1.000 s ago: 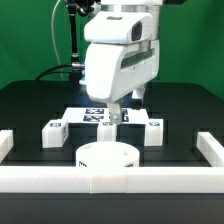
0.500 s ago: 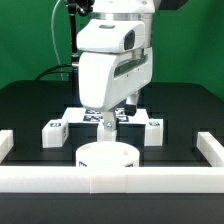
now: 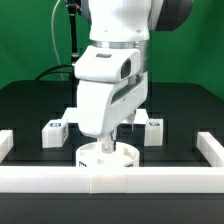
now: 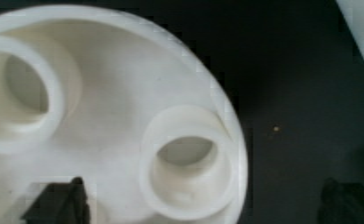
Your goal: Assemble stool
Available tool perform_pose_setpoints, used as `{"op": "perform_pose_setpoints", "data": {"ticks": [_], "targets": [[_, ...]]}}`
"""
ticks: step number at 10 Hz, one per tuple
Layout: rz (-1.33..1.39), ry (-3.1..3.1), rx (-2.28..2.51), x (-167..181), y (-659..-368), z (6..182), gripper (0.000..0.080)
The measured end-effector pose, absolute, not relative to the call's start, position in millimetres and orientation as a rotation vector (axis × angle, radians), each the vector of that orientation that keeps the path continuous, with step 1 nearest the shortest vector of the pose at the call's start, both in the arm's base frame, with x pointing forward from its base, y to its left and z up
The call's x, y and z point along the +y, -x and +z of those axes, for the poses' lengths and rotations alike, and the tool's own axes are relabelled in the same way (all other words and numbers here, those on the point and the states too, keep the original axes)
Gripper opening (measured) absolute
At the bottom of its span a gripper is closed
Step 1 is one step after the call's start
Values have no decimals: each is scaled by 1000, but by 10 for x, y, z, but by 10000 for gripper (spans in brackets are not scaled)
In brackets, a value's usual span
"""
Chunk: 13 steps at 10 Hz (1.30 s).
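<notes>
Smooth matt white plastic seat (image 4: pixel 117 60), matt black table (image 3: pixel 30 100)

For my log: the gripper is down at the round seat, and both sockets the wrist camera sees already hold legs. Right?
Not quite. The gripper is down at the seat, but in the wrist view both visible sockets are empty; the exterior view shows two leg blocks lying loose on the table.

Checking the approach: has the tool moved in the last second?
Yes. The tool has come nearly straight down to the round seat.
</notes>
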<state>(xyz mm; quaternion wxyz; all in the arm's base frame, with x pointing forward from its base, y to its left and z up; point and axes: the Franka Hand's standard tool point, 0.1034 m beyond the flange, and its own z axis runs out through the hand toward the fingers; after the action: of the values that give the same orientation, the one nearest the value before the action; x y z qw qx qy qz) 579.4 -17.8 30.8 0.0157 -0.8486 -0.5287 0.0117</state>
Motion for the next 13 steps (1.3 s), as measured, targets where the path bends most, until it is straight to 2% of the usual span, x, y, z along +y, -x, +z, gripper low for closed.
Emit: {"op": "perform_pose_setpoints", "data": {"ticks": [5, 7, 8, 9, 10, 11, 13], "targets": [[71, 2627, -1629, -193, -5702, 146, 650], [74, 2626, -1628, -193, -5697, 131, 650], [74, 2626, -1629, -193, -5697, 131, 554], [75, 2626, -1628, -192, -5694, 129, 371], [72, 2627, -1629, -192, -5702, 138, 371], [71, 2627, -1630, -192, -5703, 140, 322], [71, 2627, -1630, -192, -5703, 140, 322]]}}
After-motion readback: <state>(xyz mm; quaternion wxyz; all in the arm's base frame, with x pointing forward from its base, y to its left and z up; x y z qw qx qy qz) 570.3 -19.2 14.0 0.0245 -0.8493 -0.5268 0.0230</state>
